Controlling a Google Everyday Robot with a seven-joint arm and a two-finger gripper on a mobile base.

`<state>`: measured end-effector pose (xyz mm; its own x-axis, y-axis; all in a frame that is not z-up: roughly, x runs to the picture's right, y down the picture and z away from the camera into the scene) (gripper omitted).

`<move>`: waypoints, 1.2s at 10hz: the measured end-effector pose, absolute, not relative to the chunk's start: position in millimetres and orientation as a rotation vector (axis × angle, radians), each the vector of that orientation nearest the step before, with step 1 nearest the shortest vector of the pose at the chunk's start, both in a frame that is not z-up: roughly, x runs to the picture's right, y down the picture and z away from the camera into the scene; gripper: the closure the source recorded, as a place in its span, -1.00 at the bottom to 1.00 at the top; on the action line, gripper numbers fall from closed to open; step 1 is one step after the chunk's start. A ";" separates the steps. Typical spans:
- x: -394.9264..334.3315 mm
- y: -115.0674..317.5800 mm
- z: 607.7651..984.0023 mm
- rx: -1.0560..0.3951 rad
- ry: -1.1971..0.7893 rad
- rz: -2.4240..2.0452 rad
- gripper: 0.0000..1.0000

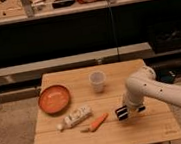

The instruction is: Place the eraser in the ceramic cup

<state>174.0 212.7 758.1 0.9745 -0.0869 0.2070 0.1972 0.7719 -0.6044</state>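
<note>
The eraser (121, 113), a small black block with white stripes, hangs just above the wooden table (142, 130) at its right-middle. My gripper (125, 108) is shut on it from above, at the end of the white arm (157, 90) that reaches in from the right. The ceramic cup (98, 81), whitish and without a handle, stands upright at the table's back centre, up and to the left of the gripper and apart from it.
An orange bowl (54, 99) sits at the table's left. A white bottle-like object (76, 117) and a carrot (98, 122) lie in front of it, left of the eraser. Dark shelving runs behind the table.
</note>
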 end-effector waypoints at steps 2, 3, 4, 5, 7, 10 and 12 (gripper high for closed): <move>176.1 199.6 747.7 -0.666 -0.162 -0.162 1.00; 175.2 197.3 747.4 -0.664 -0.162 -0.166 1.00; 173.7 194.2 748.1 -0.659 -0.162 -0.174 1.00; 171.7 189.4 746.9 -0.651 -0.164 -0.184 1.00; 171.7 175.7 736.5 -0.641 -0.163 -0.198 1.00; 171.2 167.4 735.1 -0.625 -0.163 -0.202 1.00; 171.7 159.4 733.9 -0.613 -0.158 -0.206 1.00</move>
